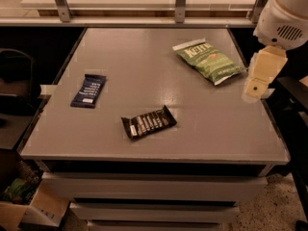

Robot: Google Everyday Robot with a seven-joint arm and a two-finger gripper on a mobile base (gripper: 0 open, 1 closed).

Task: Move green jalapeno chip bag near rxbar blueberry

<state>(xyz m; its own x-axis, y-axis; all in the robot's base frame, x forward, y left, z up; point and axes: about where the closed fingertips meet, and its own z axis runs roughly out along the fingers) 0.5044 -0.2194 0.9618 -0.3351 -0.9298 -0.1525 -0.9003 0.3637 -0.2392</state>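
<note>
The green jalapeno chip bag [208, 60] lies flat at the back right of the grey table [144, 57]. The rxbar blueberry [89, 91], a dark navy bar, lies near the table's left edge, far from the bag. My gripper [255, 88] hangs from the white arm [284, 13] over the table's right edge. It is just right of the bag, a little nearer the front, and not touching it. It holds nothing that I can see.
A black-wrapped bar with white lettering [148, 122] lies at the front middle of the table. A metal rail [178, 4] runs along the back. A dark chair [14, 81] and a cardboard box [29, 208] stand at the left. Drawers [154, 191] sit under the table.
</note>
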